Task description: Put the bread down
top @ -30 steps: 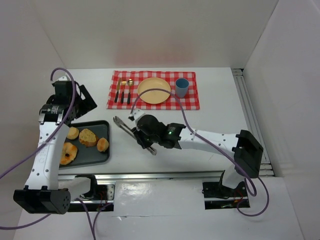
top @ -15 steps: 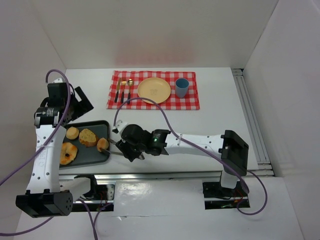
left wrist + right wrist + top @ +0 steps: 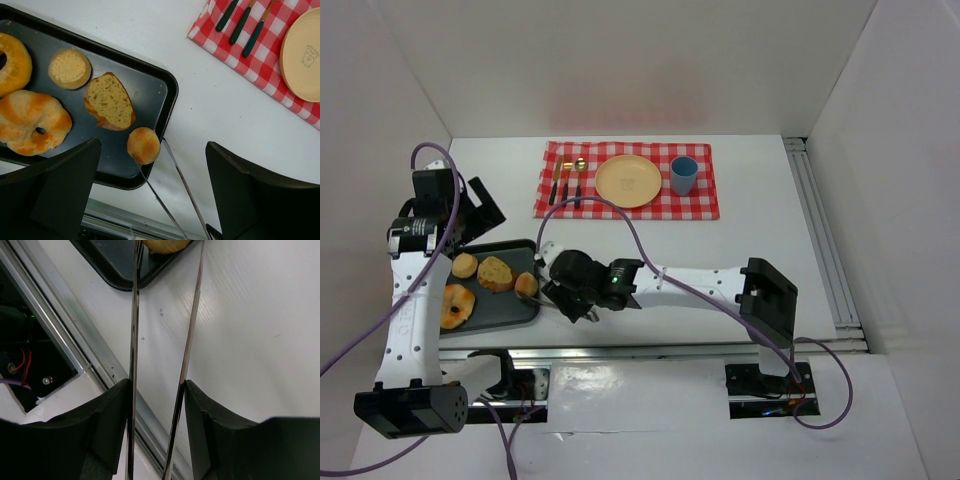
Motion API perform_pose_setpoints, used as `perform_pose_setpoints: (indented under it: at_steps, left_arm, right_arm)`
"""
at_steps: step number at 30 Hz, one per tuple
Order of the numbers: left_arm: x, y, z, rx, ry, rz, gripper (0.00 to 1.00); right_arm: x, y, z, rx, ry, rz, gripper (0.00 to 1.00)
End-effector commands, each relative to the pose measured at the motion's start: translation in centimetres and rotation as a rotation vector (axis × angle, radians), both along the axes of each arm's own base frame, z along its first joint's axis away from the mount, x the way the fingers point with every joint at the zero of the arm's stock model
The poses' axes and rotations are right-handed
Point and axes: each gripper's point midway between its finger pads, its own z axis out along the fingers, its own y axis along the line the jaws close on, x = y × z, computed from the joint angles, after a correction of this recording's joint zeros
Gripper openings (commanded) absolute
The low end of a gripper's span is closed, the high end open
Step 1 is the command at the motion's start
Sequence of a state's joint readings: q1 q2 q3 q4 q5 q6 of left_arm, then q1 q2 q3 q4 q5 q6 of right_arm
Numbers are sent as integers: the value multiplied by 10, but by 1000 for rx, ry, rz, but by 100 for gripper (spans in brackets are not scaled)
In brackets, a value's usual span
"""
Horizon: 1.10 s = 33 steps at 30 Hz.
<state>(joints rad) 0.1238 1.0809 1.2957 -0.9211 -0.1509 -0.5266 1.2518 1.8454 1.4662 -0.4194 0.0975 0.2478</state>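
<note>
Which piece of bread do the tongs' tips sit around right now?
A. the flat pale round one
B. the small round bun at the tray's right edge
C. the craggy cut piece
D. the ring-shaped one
B: the wrist views show the arms of the tongs, held in the right claw, on either side of the small round bun by the edge of the tray.

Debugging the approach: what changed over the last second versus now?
The right gripper, shut on the tongs, swung left from mid-table to the tray. The tong tips now flank the small round bun at the tray's right edge. Nothing was newly grasped or released. The left arm edged slightly left. The bread pieces, plate, cup and cutlery stayed put.
</note>
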Motion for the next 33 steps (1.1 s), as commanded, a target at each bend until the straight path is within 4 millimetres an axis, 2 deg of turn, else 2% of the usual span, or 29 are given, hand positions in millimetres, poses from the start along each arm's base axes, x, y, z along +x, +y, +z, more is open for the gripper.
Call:
perform_pose_setpoints:
  at_steps: [1,3,5,10,11,12,15,17,21,22,23,26,30,31,33]
  left_arm:
    - [-1,2,7,9,-34,-14,99]
    - [1,0,9,5,-44,-21,99]
    - [0,0,5,3,-35,-21,99]
    - [0,-2,5,-3,-36,-28,99]
    - [0,-2,5,-3,-36,-28,99]
    - [0,-2,5,-3,-36,-28,99]
    - [2,-1,6,5,-43,-34,99]
    - [2,-1,6,5,-43,-34,99]
    - [2,-1,6,5,-43,-34,99]
    - [2,-1,6,5,-43,-34,99]
    - [2,-1,6,5,-43,-34,99]
    - [2,-1,6,5,-43,-34,99]
    - [1,-1,3,3,-34,-34,99]
    - [1,-1,3,3,-34,-34,99]
    - [2,-1,-3,0,-14,-34,99]
  right_arm:
    - [11,13,31,63,-66,-23,52]
    - [12,11,30,55,-66,-40,49]
    - [11,8,39,62,-86,-49,46]
    - [4,5,46,59,-95,-53,38]
    - [5,4,51,67,-106,-62,38]
    - [0,2,46,50,-101,-53,37]
    - [2,-4,56,69,-114,-77,37]
    - [7,-8,69,89,-143,-105,36]
    - [16,-18,79,101,-185,-162,35]
    - [18,-18,87,124,-198,-174,35]
    - [22,-22,84,110,-213,-193,35]
    - [29,-24,94,130,-246,-230,34]
    - [65,-36,98,133,-275,-336,34]
    - [89,-49,93,115,-277,-391,34]
    - [112,-59,99,123,-272,-419,34]
